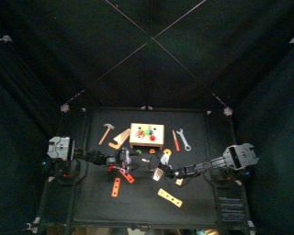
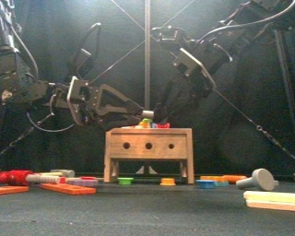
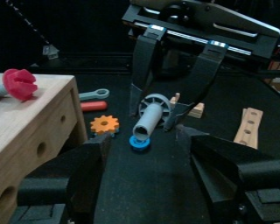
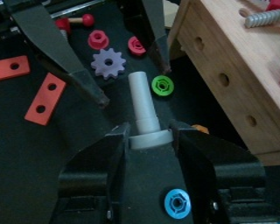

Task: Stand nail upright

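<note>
Grey nail (image 4: 143, 105) between right fingers (image 4: 94, 175)

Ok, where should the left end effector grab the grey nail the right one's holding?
Probably take the grey nail by its bare shaft jutting beyond the right end effector. Bring the open left end effector straight on, jaws straddling the round shaft.

Wooden box (image 2: 147, 152) mid-table; orange gear (image 3: 104, 124), green nut (image 4: 164, 85), orange flat pieces (image 4: 46, 95) scattered around
</note>
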Available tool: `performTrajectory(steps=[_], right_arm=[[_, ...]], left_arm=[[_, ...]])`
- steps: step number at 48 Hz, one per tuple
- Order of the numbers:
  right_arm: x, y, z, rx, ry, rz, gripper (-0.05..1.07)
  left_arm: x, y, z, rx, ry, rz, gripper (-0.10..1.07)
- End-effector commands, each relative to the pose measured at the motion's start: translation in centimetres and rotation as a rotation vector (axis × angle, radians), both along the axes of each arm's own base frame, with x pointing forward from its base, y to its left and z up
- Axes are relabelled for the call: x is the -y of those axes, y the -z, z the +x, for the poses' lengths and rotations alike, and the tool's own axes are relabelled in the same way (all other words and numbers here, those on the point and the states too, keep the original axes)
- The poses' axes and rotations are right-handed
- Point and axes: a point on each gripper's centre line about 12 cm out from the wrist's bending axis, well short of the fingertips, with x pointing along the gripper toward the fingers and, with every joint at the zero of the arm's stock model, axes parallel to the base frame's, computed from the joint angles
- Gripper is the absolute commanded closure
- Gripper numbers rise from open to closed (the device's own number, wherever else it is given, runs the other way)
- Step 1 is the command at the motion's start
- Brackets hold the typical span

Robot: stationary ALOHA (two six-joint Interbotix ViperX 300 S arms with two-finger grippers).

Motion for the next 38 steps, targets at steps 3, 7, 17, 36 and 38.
performTrajectory(steps=[3,7,17,36,38], right_arm=[[0.01,-1.41,0.03,0.037,0.001,0.006,0.36],[0.07,-1.35,-0.01,0.035,0.004,0.007,0.36],[0.03,-1.35,-0.02,0.035,0.003,0.006,0.36],[0.01,-1.38,-0.05,0.035,0.006,0.013,0.36],[0.01,-1.38,-0.05,0.035,0.006,0.013,0.36]], left_arm=[[0.13,-0.94,0.59,0.043,0.010,0.007,0.02],[0.28,-1.23,0.68,0.051,0.022,0.016,0.02],[0.39,-1.39,1.10,0.061,0.034,0.020,0.10],[0.37,-1.06,1.20,0.036,0.035,0.020,0.40],[0.37,-0.97,1.20,0.028,0.035,0.019,0.40]])
